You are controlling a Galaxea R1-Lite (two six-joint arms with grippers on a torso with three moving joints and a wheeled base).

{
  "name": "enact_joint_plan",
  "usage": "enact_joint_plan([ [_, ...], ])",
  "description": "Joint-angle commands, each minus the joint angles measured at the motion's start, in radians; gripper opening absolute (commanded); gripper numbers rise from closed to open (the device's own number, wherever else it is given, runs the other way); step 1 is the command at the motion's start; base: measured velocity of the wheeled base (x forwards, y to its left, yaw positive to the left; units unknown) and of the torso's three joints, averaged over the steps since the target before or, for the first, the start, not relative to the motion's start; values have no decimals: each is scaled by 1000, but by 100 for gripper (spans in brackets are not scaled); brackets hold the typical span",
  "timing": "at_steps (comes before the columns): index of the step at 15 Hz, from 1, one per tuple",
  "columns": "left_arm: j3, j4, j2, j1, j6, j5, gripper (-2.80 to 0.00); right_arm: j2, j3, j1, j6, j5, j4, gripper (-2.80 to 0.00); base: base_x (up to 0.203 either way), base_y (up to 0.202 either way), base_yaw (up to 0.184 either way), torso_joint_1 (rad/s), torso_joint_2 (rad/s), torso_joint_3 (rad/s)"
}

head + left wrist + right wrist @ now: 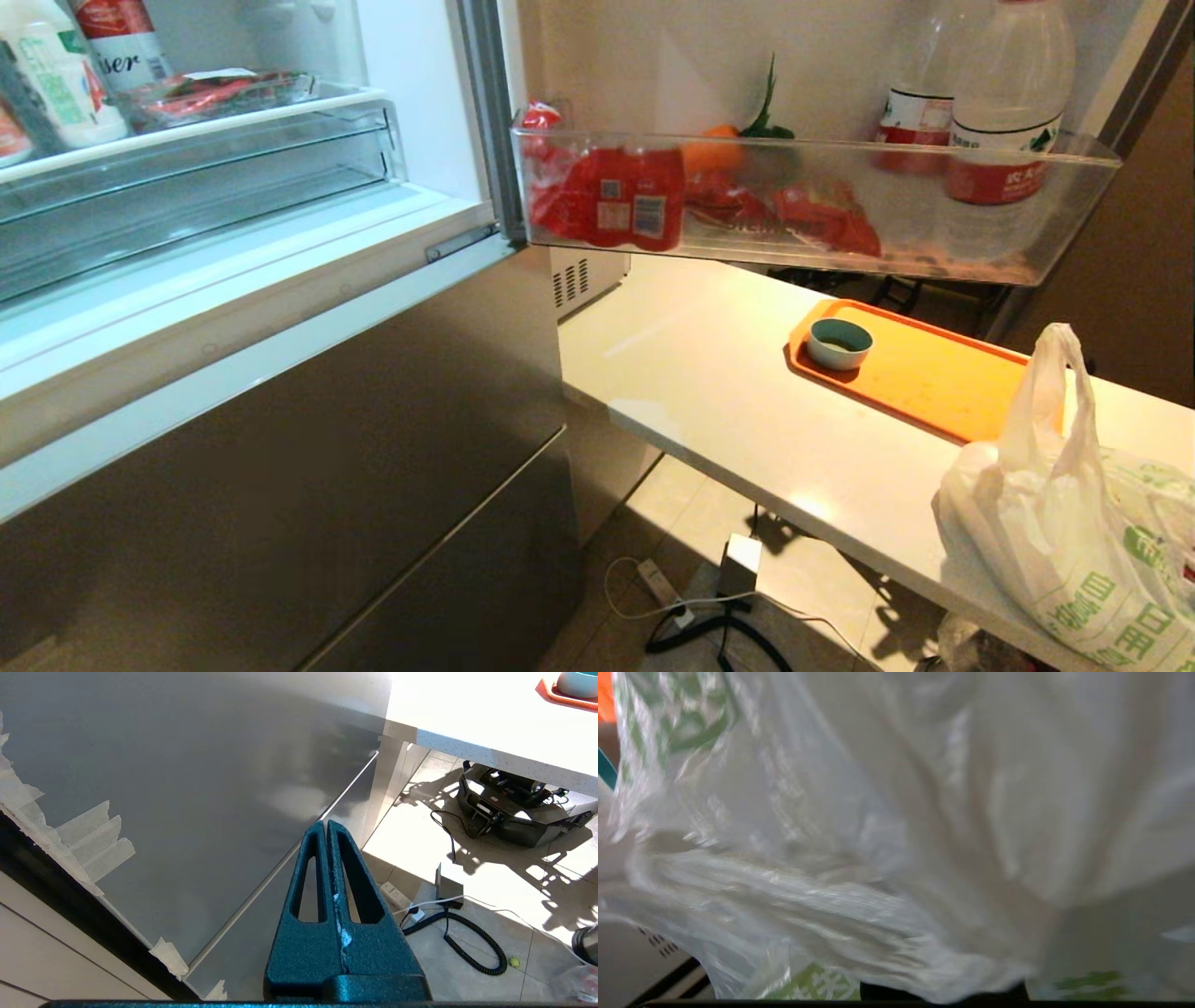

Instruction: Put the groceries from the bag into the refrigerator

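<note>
Our right gripper is out of sight in the head view; its own camera is smothered by the crinkly plastic of the bag (896,826), so we are pressed right up against it, jaws shut, and we cannot tell whether any plastic is caught between them. Our left gripper (326,828) hangs low beside the grey front of the refrigerator (196,793), fingers closed together on nothing.

We see the bag (1055,523) standing on the near end of the white counter (709,392), beside the orange tray (934,373) with its small bowl (839,343), handles up and still bulging. The refrigerator's (280,448) upper door is open, its door bin (812,201) already carrying red packs and bottles. We judge most of the unpacking is still ahead.
</note>
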Motion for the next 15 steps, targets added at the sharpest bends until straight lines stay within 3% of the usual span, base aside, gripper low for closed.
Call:
enact_joint_plan([
  [1, 0, 0, 0, 0, 0, 0, -280, 16, -24, -20, 3, 1, 0, -280, 0, 0, 0, 0, 0, 0],
  [15, 0, 0, 0, 0, 0, 0, -280, -4, -47, -23, 2, 11, 36, -280, 0, 0, 0, 0, 0, 0],
])
